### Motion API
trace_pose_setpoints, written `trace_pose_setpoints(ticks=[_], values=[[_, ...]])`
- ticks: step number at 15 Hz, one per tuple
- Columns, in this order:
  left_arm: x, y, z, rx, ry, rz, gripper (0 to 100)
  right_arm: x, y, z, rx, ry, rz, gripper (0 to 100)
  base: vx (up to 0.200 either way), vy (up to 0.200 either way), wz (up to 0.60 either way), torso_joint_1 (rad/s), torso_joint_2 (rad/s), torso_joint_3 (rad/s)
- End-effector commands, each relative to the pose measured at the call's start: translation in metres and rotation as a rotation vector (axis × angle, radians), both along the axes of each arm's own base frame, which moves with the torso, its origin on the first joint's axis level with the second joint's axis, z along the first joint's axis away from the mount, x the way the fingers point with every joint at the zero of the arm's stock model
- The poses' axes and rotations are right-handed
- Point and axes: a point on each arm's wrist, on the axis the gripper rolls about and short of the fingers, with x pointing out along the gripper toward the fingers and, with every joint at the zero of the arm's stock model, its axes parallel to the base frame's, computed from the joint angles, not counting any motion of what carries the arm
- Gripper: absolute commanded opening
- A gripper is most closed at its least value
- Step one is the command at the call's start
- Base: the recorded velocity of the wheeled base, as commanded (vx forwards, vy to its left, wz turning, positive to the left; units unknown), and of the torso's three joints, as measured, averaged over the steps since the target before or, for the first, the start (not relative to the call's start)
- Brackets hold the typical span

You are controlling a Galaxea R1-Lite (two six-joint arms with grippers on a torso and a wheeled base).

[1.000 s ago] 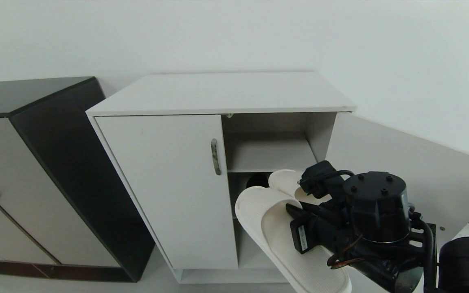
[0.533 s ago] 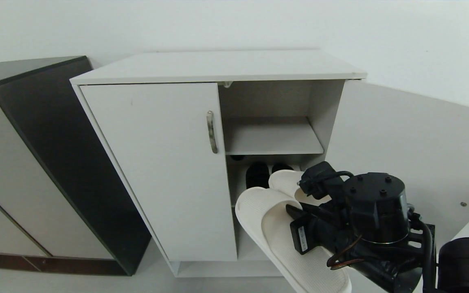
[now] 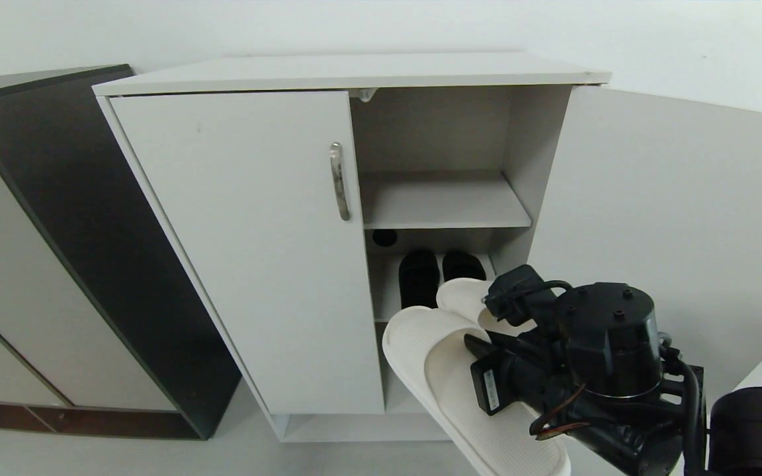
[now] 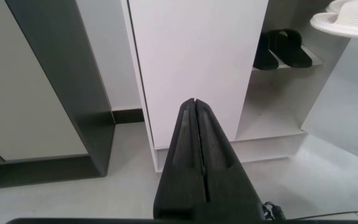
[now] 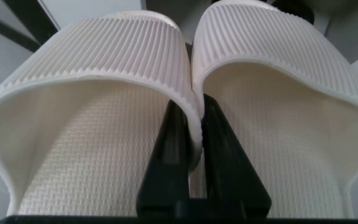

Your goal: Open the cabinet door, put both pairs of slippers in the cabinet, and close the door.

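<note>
The white cabinet point(image 3: 354, 66) stands with its right door point(image 3: 672, 218) swung wide open and its left door point(image 3: 249, 244) closed. A black pair of slippers point(image 3: 437, 274) lies on the lower shelf inside; the left wrist view has the black slippers point(image 4: 284, 50) too. My right gripper point(image 5: 191, 146) is shut on the inner edges of the white pair of slippers point(image 5: 191, 81), held side by side in the air before the open compartment. In the head view the white slippers point(image 3: 447, 357) hang low in front of the opening. My left gripper point(image 4: 194, 118) is shut, held low facing the closed door.
A black-sided cabinet point(image 3: 57, 218) stands right beside the white one on the left. The upper shelf point(image 3: 440, 198) is bare. Grey floor point(image 4: 303, 180) lies in front of the cabinet base.
The head camera has dropped, so the cabinet looks higher and the black slippers on the lower shelf have come into sight. The right gripper keeps the white pair as before.
</note>
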Motion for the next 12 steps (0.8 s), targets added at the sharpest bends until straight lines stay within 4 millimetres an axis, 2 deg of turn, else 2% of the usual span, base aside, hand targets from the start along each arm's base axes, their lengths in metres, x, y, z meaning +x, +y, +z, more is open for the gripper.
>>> trace_pose_setpoints(ticks=[1,4,6,7,8,12], values=[[0.000,0.000,0.000,-0.001,0.000,0.000,0,0.001,0.001,-0.002,-0.001,0.000,-0.001,0,0.000,0.000,0.00,0.000,0.00,0.000],[0.000,0.000,0.000,0.000,0.000,0.000,0,0.008,0.007,-0.008,-0.048,-0.028,-0.018,0,0.000,0.000,0.00,0.000,0.00,0.000],[0.000,0.000,0.000,0.000,0.000,0.000,0,0.023,0.033,0.001,-0.078,-0.126,-0.258,0,0.000,0.000,0.00,0.000,0.00,0.000],[0.000,0.000,0.000,0.000,0.000,0.000,0,0.028,0.047,0.006,-0.062,-0.160,-0.339,0,0.000,0.000,0.00,0.000,0.00,0.000],[0.000,0.000,0.000,0.000,0.000,0.000,0,0.030,0.054,0.011,-0.040,-0.173,-0.344,0,0.000,0.000,0.00,0.000,0.00,0.000],[0.000,0.000,0.000,0.002,0.000,0.000,0,0.035,0.067,0.047,0.085,-0.211,-0.393,0,0.000,0.000,0.00,0.000,0.00,0.000]])
